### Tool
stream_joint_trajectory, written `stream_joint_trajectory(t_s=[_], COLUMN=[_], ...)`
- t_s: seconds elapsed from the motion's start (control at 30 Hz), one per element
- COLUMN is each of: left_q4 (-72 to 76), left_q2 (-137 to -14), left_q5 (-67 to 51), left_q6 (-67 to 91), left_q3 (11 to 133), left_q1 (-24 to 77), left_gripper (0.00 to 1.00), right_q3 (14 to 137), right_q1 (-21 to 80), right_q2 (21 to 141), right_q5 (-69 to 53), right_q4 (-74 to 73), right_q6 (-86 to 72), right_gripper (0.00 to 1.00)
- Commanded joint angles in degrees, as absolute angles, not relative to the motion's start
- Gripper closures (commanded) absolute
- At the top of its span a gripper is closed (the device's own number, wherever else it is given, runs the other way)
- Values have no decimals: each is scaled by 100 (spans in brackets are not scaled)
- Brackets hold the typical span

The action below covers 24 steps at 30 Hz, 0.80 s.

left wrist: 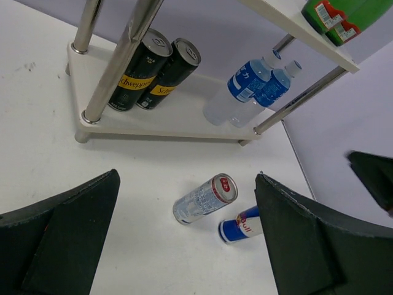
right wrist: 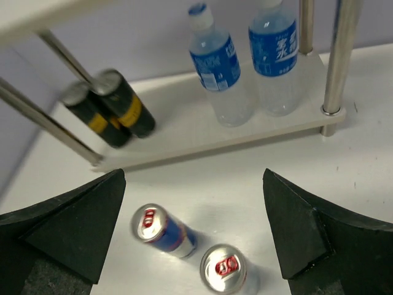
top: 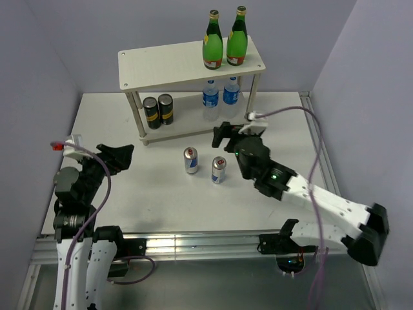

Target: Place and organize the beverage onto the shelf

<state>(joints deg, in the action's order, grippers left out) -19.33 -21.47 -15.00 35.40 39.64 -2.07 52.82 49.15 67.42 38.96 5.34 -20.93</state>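
Two sets of fingers are seen, and both are spread wide apart, with nothing gripped or touched by either. The left fingers [left wrist: 61, 239] are held over the left side of the white counter [top: 155, 194] and are pointed toward the shelf [top: 161, 64]. The right fingers [right wrist: 313, 227] are held just in front of the shelf, near its right legs. Two silver-blue cans [top: 191, 161] are stood upright on the counter in front of the shelf, near each other and not on it. Two green bottles [top: 212, 45] are stood side by side on the top board, at its right end. Two water bottles [top: 210, 98] with blue labels are stood on the lower board at the right. Two black cans [top: 151, 112] with yellow bands are stood on the same board at the left. The counter is closed in by pale grey-purple walls [top: 39, 77] at the left, the back and the right. A shiny metal rail [top: 193, 244] is laid along the near edge, where the arms are fixed.
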Motion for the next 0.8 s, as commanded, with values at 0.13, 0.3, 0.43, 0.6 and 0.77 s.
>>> stream_joint_trajectory(t_s=[0.13,0.3,0.43,0.6,0.77], left_q4=[-739,-739,156,887,1422], left_q2=[-3968,-5343,-5029,-4185,-4086], left_q5=[-689,1929,3058,3637,3859], left_q6=[3841,2954,2961,3471,3498], left_q3=[4735,5555,4277,2692,1802], left_q1=[394,2717,4138,5096,5940], left_gripper=[1,1,1,1,1], right_q3=[4790,4816,4677,4448,4263], right_q1=[5405,5773,6029,6222,6381], right_q2=[4686,4255,4035,3876,3823], right_q5=[4684,5097,5203,5282,5440], right_q4=[-798,-1633,-1968,-2294,-2443], right_q6=[-2846,-3120,-3374,-3656,-3876], right_gripper=[0,0,0,0,0])
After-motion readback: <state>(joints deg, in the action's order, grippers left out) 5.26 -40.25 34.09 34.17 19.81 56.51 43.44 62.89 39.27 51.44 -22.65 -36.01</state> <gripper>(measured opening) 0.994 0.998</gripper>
